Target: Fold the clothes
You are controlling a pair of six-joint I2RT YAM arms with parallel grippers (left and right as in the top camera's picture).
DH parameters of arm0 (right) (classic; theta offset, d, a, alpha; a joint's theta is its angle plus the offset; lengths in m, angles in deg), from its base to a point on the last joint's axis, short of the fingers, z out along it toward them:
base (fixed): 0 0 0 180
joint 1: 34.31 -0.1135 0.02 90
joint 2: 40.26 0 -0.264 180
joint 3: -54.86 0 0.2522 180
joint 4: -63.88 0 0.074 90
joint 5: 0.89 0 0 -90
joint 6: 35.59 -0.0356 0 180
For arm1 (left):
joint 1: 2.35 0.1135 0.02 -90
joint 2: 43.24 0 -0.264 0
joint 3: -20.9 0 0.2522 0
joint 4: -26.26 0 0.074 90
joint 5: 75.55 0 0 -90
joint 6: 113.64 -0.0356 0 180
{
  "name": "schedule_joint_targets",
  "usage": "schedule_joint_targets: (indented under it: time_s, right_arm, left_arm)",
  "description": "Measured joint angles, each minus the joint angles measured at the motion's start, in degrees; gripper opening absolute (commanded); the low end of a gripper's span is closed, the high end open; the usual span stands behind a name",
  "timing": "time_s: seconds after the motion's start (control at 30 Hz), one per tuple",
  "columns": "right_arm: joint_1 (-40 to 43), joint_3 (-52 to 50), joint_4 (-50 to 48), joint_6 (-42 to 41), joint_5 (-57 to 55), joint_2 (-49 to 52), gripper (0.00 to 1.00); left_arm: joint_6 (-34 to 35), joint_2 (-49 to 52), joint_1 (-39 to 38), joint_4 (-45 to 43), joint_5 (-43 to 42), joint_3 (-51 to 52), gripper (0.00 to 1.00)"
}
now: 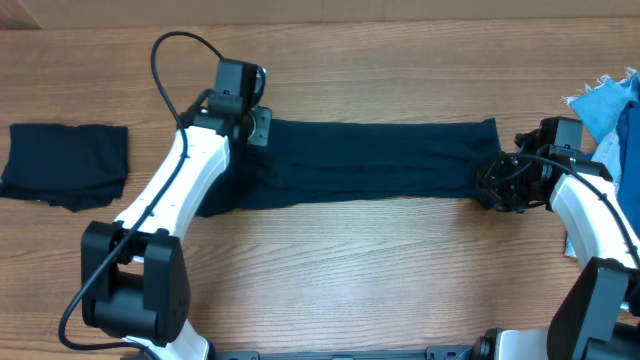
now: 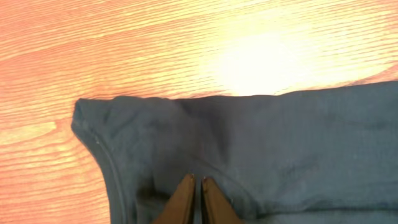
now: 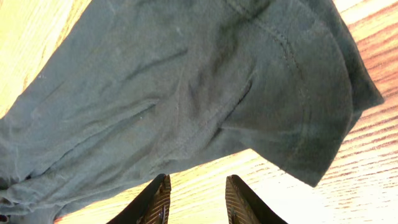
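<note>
Across the middle of the wooden table (image 1: 350, 270), you have a long navy garment (image 1: 370, 160) lying flat and stretched sideways, one end under each wrist; at its left end your left gripper (image 2: 198, 198) points down onto the cloth, a little inside the stitched hem and near the corner that shows in the left wrist view; its two fingers (image 2: 181, 199) are pressed together with barely a sliver between the tips, and they hover over the fabric where a crease runs up to them; whether a thin fold is caught between them you cannot tell from these views. At the right end your right gripper (image 3: 196, 200) stands spread, its fingers (image 3: 155, 200) apart with bare wood showing between them; the rounded, hemmed edge of the garment lies just beyond the tips, and nothing sits between the pads. Far to your left, well apart from the long garment, a folded navy piece (image 1: 65, 165) sits as a small, roughly square stack on the table; at the right edge, beside the right arm (image 1: 590, 220), light-blue denim (image 1: 612, 105) with a frayed edge lies partly out of the overhead view.
</note>
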Motion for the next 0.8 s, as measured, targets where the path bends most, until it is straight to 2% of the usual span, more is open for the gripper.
schedule_joint_targets:
  time_s: [0.07, 0.13, 0.3, 0.43, 0.5, 0.53, 0.67, 0.73, 0.8]
  right_arm:
    - [0.0, -0.04, 0.15, -0.02, 0.0, 0.0, 0.35]
    - [0.0, -0.04, 0.11, 0.11, 0.0, 0.0, 0.36]
    - [-0.02, -0.11, 0.15, 0.17, 0.0, 0.0, 0.36]
    - [0.0, -0.11, 0.13, 0.17, 0.0, 0.0, 0.36]
    - [0.0, -0.11, 0.13, 0.17, -0.02, 0.0, 0.36]
    - [0.0, -0.11, 0.11, 0.15, 0.0, 0.0, 0.36]
    - [0.0, -0.11, 0.15, 0.17, -0.02, 0.0, 0.36]
    - [-0.02, -0.11, 0.13, 0.2, 0.0, 0.0, 0.36]
    - [-0.02, -0.11, 0.15, 0.2, 0.02, 0.0, 0.36]
  left_arm:
    - [-0.02, 0.0, 0.35, 7.78, -3.21, -0.83, 0.22]
    - [0.31, 0.0, 0.33, 11.91, -6.23, -0.11, 0.25]
    - [1.29, 0.04, 0.33, 6.97, -9.53, 8.44, 0.27]
    - [1.29, 0.04, 0.33, 3.04, -10.1, 10.88, 0.26]
    - [1.29, 0.04, 0.33, 0.9, -10.27, 12.13, 0.15]
    - [1.27, 0.04, 0.33, 0.63, -10.27, 12.48, 0.06]
    - [1.46, 0.04, 0.33, -0.55, -10.43, 12.9, 0.04]
    - [1.33, 0.13, 0.33, 5.14, -10.38, 10.64, 0.04]
    - [0.87, 0.31, 0.33, 11.1, -10.36, 3.21, 0.04]
